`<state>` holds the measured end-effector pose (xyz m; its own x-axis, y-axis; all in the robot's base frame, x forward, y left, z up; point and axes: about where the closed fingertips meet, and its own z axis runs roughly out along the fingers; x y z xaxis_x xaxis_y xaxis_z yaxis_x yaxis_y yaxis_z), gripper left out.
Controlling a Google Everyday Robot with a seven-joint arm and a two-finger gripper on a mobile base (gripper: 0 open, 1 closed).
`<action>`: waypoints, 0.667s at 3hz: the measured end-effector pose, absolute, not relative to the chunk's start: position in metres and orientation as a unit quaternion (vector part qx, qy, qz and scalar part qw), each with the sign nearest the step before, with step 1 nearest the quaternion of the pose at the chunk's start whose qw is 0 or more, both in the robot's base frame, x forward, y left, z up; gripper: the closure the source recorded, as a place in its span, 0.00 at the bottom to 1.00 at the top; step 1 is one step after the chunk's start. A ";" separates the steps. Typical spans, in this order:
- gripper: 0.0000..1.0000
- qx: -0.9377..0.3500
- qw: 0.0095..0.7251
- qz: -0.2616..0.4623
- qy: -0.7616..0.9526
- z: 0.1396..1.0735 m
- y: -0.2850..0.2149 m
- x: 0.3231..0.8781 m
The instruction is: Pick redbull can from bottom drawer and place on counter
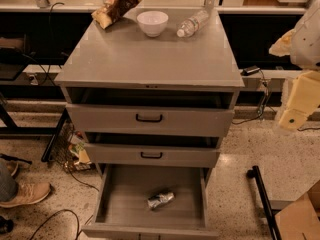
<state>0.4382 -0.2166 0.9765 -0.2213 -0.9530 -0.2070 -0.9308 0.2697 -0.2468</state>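
Open bottom drawer (pixel 107 196) holds redbull can (pixel 160 199); gripper (pixel 298 104) well apart, at right edge.
Counter (pixel 150 59) L-R: chip bag (pixel 118 5), white bowl (pixel 152 22), water bottle (pixel 193 24) on its side. Can lies down-left of gripper, untouched; grip state: open, empty.

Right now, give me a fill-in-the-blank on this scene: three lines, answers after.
1. The redbull can lies on its ___ in the bottom drawer.
2. On the counter, the white bowl sits ___ the snack bag and the water bottle.
3. The gripper hangs at the ___ edge of the view, beside the cabinet and well clear of the can.

Answers: side; between; right
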 end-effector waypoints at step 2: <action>0.00 -0.608 0.165 -0.021 0.776 0.970 -0.214 0.439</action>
